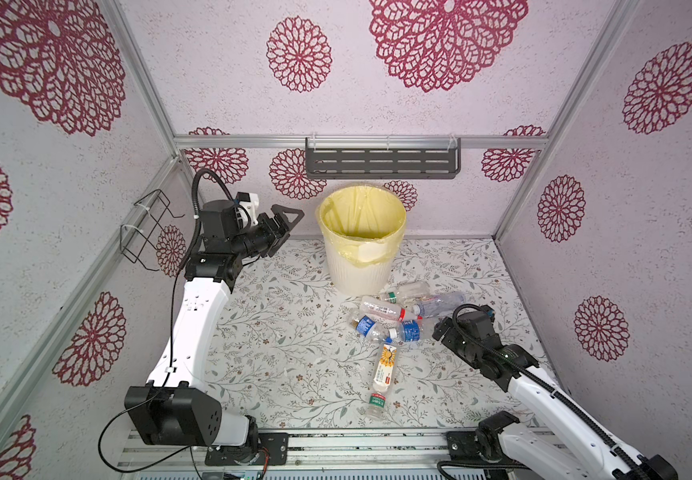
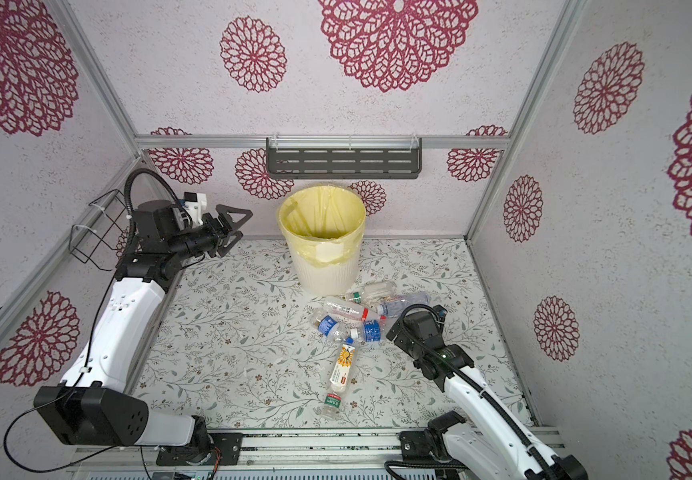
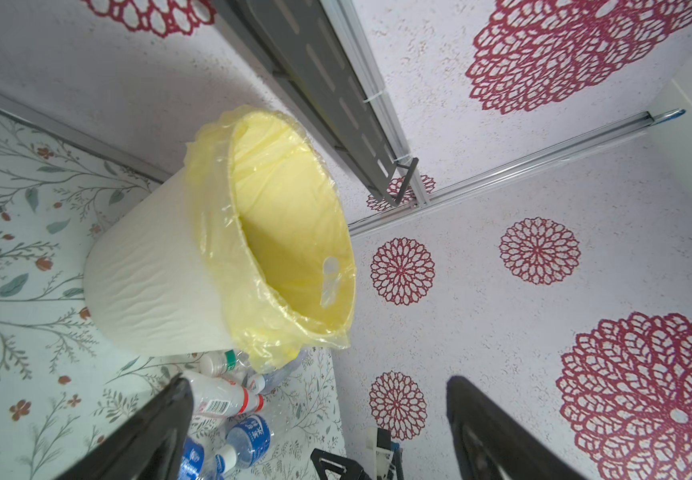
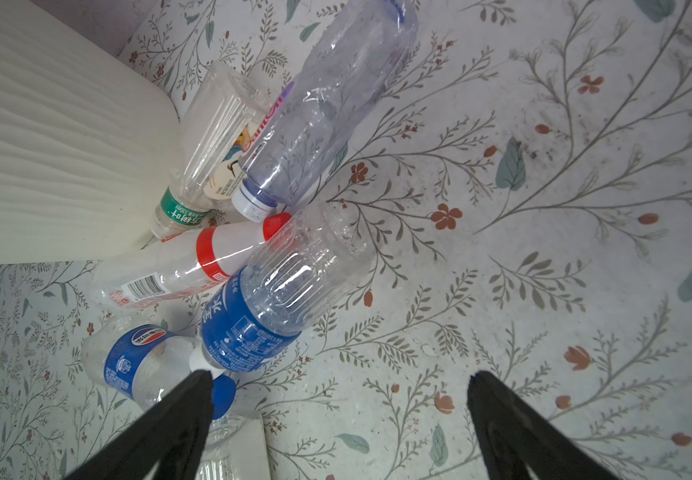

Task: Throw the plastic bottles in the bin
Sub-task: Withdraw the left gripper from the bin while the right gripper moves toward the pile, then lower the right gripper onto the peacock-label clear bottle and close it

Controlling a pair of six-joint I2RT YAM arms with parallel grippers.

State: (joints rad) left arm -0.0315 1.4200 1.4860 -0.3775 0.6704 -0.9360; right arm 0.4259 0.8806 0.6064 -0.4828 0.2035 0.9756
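The bin, cream-white with a yellow bag over its rim, stands at the back wall. Several plastic bottles lie piled at its right foot. Nearer the front lies a sunflower-labelled one with a green band. My left gripper hangs open and empty, level with the bin's rim on its left. My right gripper is open low over the floor, right of the pile. One of its fingers is beside a blue cap, near the blue-labelled bottle.
A grey slotted shelf hangs on the back wall above the bin. A black wire basket is fixed to the left wall behind my left arm. An aluminium rail runs along the front edge.
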